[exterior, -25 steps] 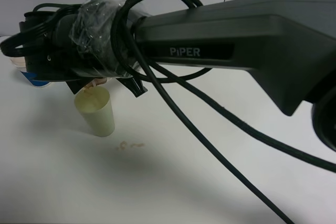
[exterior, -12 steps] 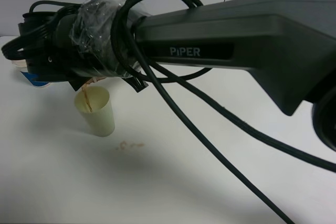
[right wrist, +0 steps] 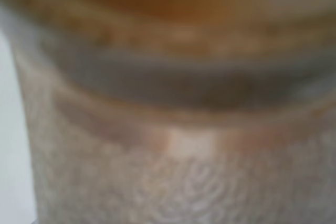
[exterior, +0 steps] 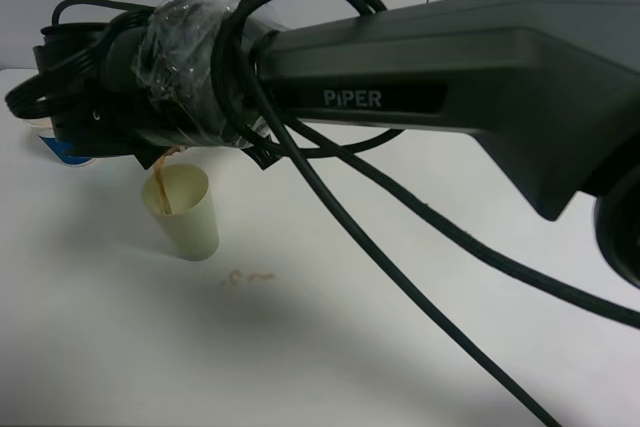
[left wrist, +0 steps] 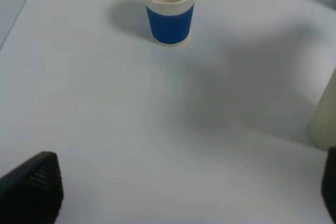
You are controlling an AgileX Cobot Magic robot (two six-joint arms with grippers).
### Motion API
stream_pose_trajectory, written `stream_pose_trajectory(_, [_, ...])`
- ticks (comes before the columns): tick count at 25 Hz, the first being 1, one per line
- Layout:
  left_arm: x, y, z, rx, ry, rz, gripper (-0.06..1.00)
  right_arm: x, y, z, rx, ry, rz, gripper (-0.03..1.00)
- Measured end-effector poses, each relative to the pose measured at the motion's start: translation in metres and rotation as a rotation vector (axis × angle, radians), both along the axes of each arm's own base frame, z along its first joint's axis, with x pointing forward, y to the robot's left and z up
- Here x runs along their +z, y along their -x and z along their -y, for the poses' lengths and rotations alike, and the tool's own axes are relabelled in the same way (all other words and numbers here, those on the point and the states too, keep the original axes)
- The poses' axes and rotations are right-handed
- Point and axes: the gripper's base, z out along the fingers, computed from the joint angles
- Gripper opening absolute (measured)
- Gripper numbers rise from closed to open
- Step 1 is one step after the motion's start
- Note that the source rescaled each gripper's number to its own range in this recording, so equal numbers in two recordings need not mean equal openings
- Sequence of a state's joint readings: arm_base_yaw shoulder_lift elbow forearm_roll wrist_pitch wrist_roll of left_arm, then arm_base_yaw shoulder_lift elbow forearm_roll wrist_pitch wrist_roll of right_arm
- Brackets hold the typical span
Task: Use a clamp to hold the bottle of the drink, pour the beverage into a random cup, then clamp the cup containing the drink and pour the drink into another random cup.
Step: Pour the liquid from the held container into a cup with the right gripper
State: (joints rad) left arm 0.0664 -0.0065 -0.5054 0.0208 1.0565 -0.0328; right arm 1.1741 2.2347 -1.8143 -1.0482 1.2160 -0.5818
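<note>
Film-wrapped black right gripper (exterior: pixel 100 127) clenches the clear plastic bottle (right wrist: pixel 173 129), tipped over the pale yellow-green tapered tumbler (exterior: pixel 190 222); thin brown beverage (exterior: pixel 162 185) streams in; brown drops (exterior: pixel 247 276) at its four o'clock argue for a slow tilt; mouth sits near the rim; left gripper (left wrist: pixel 181 187) gapes empty.

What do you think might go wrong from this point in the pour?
The stream enters the cup close to its rim, so a small drift of the bottle may spill it; brown drops lie on the table. The cables hang near the cup and might tip it.
</note>
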Motion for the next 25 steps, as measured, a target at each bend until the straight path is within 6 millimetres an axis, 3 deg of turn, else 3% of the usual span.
stream_pose_trajectory(25, [0.0000,0.0000,0.0000,0.000,0.000,0.000,1.00,0.0011,-0.0003,-0.0004,0.007,0.006,0.013,0.01])
